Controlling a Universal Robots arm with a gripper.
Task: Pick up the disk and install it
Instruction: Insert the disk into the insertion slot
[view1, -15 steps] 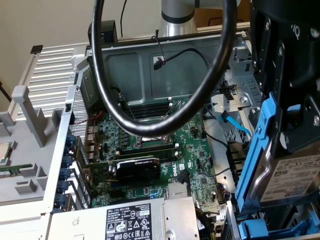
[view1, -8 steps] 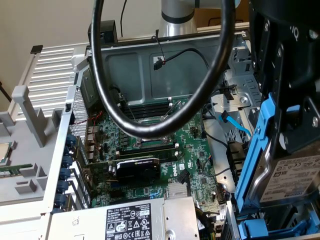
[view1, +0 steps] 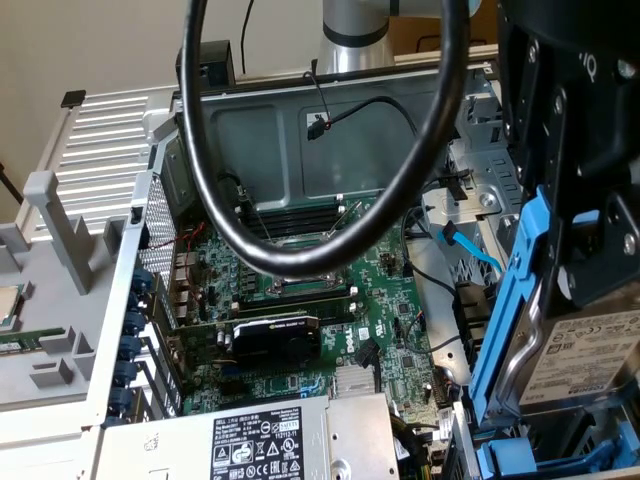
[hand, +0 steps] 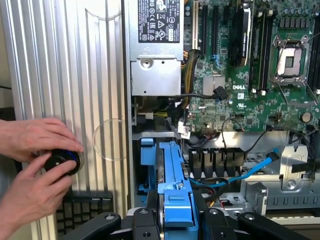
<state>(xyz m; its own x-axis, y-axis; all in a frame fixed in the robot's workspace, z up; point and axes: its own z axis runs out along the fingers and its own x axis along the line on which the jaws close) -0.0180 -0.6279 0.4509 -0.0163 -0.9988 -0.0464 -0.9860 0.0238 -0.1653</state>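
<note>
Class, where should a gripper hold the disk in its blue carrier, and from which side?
By its upper edge, jaws across the two flat faces, coming from above: the disk stands on edge in its blue carrier, as the gripper holds it.

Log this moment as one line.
jaws: shut on disk | disk: edge-on over drive bay, not installed | person's hands: holding small round black part

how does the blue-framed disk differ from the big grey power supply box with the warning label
The flat silver-metal disk in its bright blue plastic carrier is gripped on edge, tilted, in the jaws; the large grey metal power supply box sits mounted in the case. The disk is slim and blue-framed; the box is bulkier, bare metal. The disk's label is white; the box's is partly black. Both are metal with printed labels.
</note>
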